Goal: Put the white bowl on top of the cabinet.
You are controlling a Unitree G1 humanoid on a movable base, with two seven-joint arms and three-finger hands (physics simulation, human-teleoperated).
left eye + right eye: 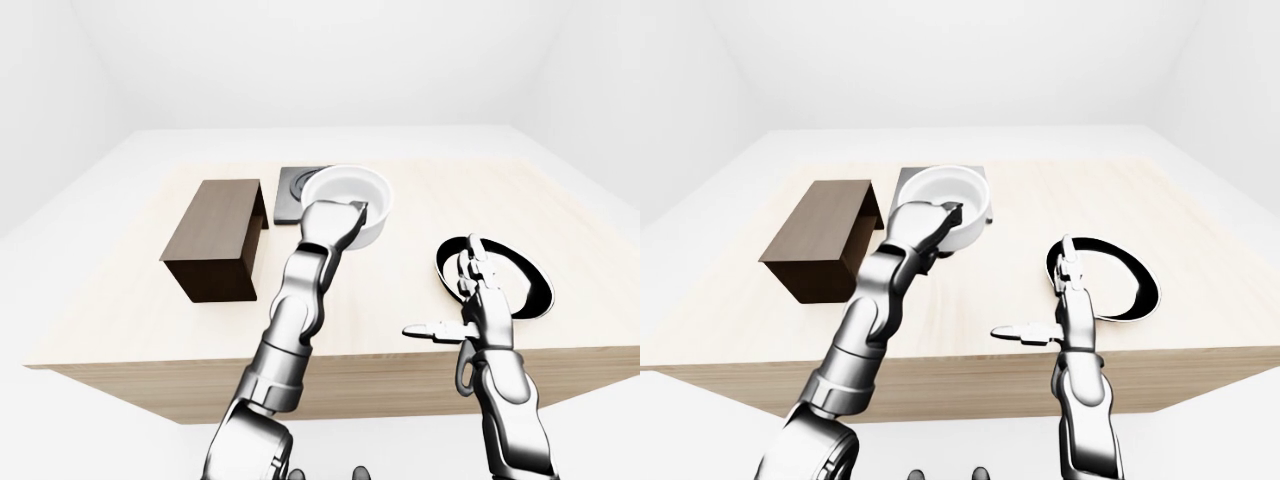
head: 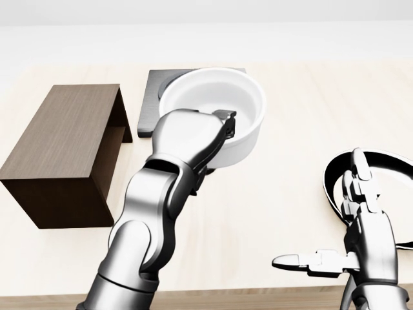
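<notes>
The white bowl (image 2: 222,110) hangs in the air above the table, hiding most of the stove plate behind it in the head view. My left hand (image 2: 222,129) is shut on the bowl's near rim, with fingers hooked over the edge. The dark wooden cabinet (image 2: 64,152) stands on the table at the left of the head view, its flat top bare; the bowl is to its right and higher. My right hand (image 2: 342,239) is open, fingers spread, low at the right beside the pan and holding nothing.
A grey stove plate (image 2: 150,103) lies behind the bowl, only its left part showing. A black frying pan (image 2: 335,177) with a pale inside lies at the right, partly behind my right hand. The table's near edge (image 1: 400,365) runs below both arms.
</notes>
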